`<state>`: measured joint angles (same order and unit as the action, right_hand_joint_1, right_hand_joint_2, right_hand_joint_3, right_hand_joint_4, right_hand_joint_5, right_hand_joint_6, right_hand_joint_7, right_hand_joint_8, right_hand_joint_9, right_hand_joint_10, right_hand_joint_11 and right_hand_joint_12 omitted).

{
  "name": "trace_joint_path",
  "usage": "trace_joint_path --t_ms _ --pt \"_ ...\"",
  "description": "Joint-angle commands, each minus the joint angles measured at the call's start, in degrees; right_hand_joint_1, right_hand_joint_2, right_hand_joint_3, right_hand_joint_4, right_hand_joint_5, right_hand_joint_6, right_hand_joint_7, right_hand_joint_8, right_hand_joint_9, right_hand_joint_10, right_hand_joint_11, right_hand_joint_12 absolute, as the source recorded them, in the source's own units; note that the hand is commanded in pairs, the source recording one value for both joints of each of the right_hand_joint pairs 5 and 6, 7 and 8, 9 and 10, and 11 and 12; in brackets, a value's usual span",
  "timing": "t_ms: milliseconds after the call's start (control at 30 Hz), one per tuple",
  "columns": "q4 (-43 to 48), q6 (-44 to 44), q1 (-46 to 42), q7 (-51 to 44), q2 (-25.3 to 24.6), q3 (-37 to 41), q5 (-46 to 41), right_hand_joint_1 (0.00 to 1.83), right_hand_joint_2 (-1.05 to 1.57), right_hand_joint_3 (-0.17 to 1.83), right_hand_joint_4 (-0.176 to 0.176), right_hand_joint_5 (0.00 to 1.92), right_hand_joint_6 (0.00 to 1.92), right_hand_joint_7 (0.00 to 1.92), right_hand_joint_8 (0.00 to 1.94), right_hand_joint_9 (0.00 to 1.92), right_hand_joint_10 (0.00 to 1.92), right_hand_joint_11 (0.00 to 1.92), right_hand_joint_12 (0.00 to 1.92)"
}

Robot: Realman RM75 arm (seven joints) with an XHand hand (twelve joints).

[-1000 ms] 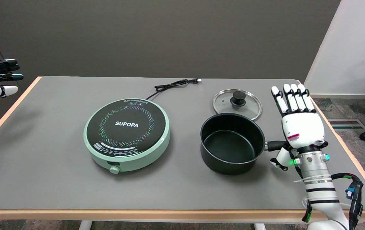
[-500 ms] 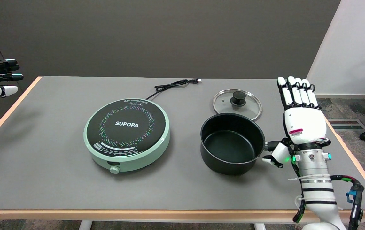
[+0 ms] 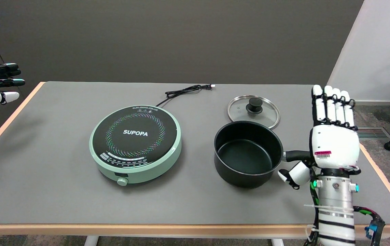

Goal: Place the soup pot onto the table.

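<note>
Fingers (image 3: 333, 106) straight, apart, holding nothing; right hand (image 3: 333, 147) beside soup pot (image 3: 246, 153) handle (image 3: 297, 155). Risk: thumb snags handle, dragging pot across table (image 3: 61, 191).

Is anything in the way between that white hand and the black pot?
Nothing visible is. The right hand is open, right over the soup pot's handle, fingers straight. The pot already sits on the table; the glass lid lies behind it, the cooker off to one side.
</note>
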<state>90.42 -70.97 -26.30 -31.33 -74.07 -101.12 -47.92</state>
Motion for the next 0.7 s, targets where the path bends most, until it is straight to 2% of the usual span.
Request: trace_joint_path --t_ms 33,133,200,300,467,500,533,700 --pt "0.27 -19.97 3.38 -3.53 -1.31 -13.29 6.03 1.18 -0.71 1.38 0.017 0.02 0.02 0.02 0.02 0.02 0.02 0.02 0.02" --pt "-0.21 -18.88 8.49 -1.74 -0.32 -14.98 6.29 1.16 -0.61 1.36 0.017 0.02 0.02 0.02 0.02 0.02 0.02 0.02 0.02" --pt "-0.29 -17.98 12.03 1.89 1.34 -16.05 5.65 1.14 -0.45 1.35 0.015 0.02 0.02 0.02 0.02 0.02 0.02 0.02 0.02" --pt "-1.29 -17.81 16.33 7.85 3.61 -15.92 3.68 1.12 -0.20 1.27 -0.008 0.02 0.02 0.02 0.02 0.02 0.02 0.02 0.02" --pt "-1.85 -10.27 18.51 27.42 7.76 -11.18 -5.69 1.09 0.03 1.15 -0.025 0.02 0.02 0.02 0.02 0.02 0.02 0.02 0.02" --pt "-1.93 -8.49 18.47 31.72 8.46 -10.02 -6.87 1.08 0.11 1.10 -0.135 0.02 0.02 0.02 0.02 0.02 0.02 0.02 0.02" --pt "-2.14 -6.39 18.35 36.27 9.12 -9.03 -8.14 1.08 0.14 1.06 -0.173 0.04 0.04 0.04 0.04 0.04 0.04 0.04 0.04" --pt "-3.74 1.55 17.37 56.74 12.31 -6.31 -13.68 1.02 0.58 0.77 -0.176 0.15 0.15 0.15 0.15 0.15 0.15 0.15 0.15"
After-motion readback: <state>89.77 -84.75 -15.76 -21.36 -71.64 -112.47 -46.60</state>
